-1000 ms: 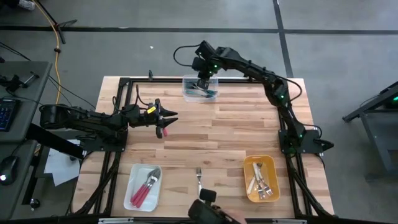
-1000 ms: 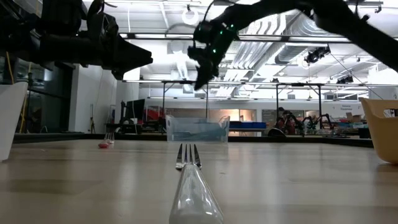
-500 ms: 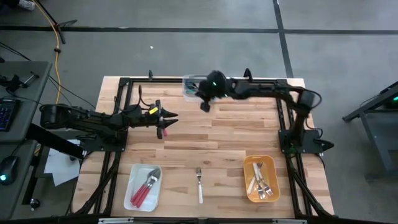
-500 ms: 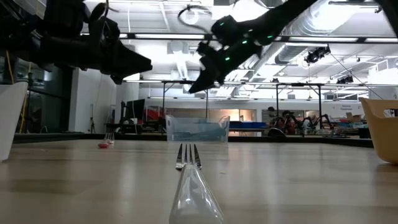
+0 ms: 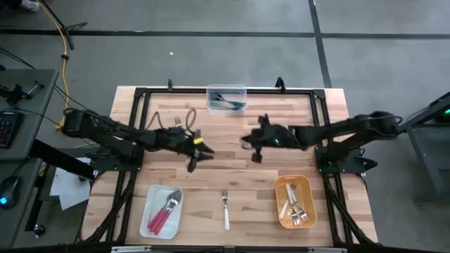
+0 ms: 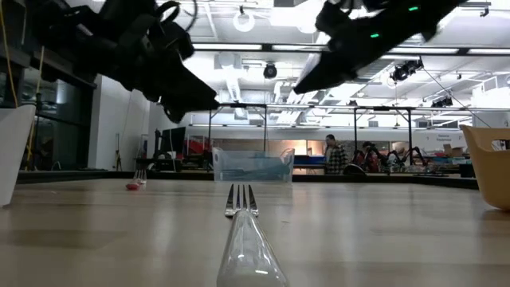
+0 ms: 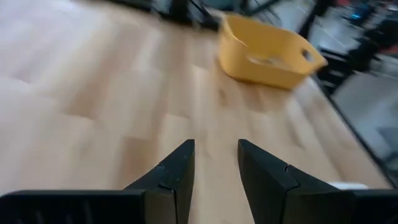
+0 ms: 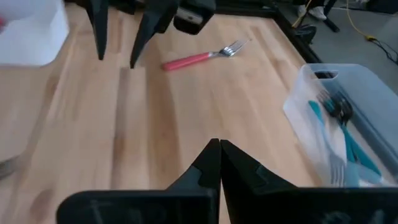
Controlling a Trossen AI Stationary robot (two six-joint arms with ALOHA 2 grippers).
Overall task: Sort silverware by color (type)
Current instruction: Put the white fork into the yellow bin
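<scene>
On table — two loose forks (image 5: 226, 209) | left fingers (image 7: 214, 163) apart | right fingers (image 8: 214, 163) closed, empty

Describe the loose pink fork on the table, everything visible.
The pink fork has a pink-red plastic handle and a silver metal head with tines. It lies flat on the bare wooden table, alone, outside every container. The left gripper hangs above it with fingers apart, not touching it. In the low view its handle end and tines show, far back.
</scene>
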